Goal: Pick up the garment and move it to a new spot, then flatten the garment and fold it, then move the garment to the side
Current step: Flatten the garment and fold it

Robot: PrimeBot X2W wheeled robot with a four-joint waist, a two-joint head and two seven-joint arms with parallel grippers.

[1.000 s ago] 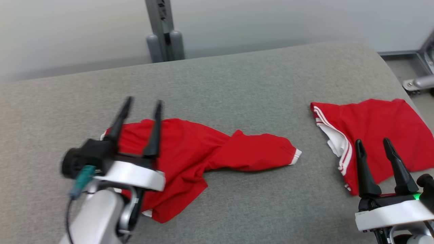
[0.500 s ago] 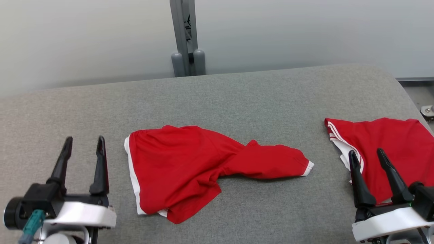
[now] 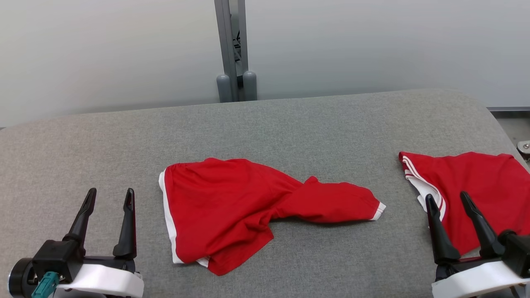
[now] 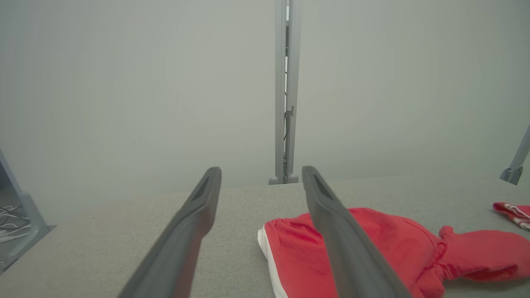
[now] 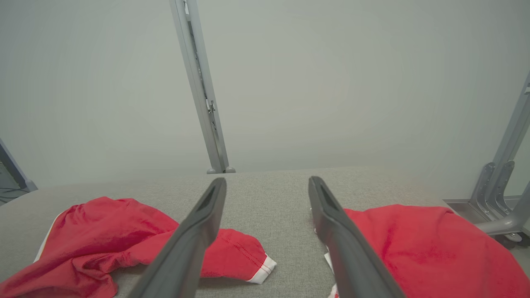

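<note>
The garment (image 3: 232, 211), soft red knit with a white band down its left hem and a white cuff at its right tip, lies crumpled and twisted in the middle of the table (image 3: 290, 132), which is topped with grey woven fabric. A striped cloth (image 3: 484, 186), red with white lines, lies flatter at the right edge. The left hand (image 3: 111, 191), near the near-left corner, has its tapered dark fingers spread and empty, clear of the garment. The right hand (image 3: 446, 195), also spread and empty, is over the striped cloth.
</note>
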